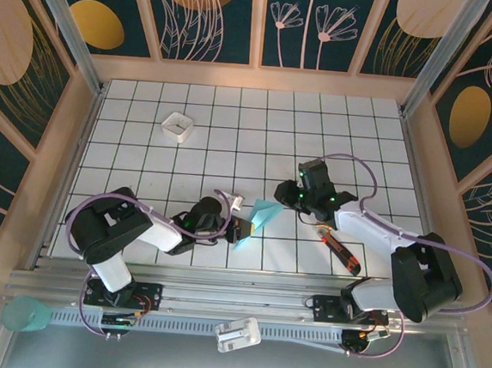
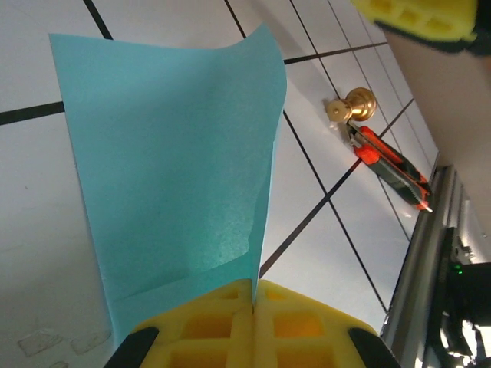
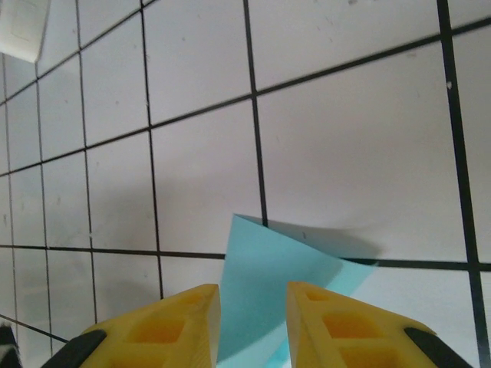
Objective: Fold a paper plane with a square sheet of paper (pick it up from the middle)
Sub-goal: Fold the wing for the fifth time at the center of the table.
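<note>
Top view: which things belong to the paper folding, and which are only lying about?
Job: turquoise paper; left gripper, shut on it; right gripper, open.
Lying about: white tray; red-and-black tool.

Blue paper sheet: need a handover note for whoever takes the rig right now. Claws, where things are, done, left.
Left claw: shut on the blue paper sheet, pinching its near edge; the sheet is held up at a slant.
Right claw: open, jaws apart over one corner of the sheet, not gripping it.
Done: sheet picked up; it looks folded over once, with a crease along one side.
Left: all further folds; no dart shape yet.
</note>
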Tool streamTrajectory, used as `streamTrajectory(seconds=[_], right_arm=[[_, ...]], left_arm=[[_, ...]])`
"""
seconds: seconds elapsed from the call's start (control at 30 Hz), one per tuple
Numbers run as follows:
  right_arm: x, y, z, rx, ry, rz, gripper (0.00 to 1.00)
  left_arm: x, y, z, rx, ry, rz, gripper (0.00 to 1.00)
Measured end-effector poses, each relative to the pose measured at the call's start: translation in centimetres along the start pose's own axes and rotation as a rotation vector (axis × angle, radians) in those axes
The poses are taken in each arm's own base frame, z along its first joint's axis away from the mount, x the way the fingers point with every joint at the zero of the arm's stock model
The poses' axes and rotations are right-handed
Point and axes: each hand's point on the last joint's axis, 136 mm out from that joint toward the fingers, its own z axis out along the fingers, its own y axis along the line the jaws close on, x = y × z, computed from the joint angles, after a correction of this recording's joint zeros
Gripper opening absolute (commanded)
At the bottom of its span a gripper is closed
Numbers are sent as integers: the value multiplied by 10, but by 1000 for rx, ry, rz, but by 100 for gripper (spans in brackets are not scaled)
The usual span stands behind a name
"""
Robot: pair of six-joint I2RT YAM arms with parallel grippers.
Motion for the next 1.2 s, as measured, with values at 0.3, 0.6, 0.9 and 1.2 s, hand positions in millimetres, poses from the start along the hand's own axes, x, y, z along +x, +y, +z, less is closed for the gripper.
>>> streamTrajectory(seconds=[0.3,0.6,0.9,1.2], right_arm=[[12,-6,-1,-8,26,-3,28],[12,0,0,-32,28,-15,28],[21,6,1,-51,43,-84,28],[37,6,2,-74,65,-154,28]], left_arm=[[5,6,4,51,12,-117,0],[7,8,5,96,26,-185,0],[8,9,5,126,48,-242,0],[5,7,5,182,53,-302,0]])
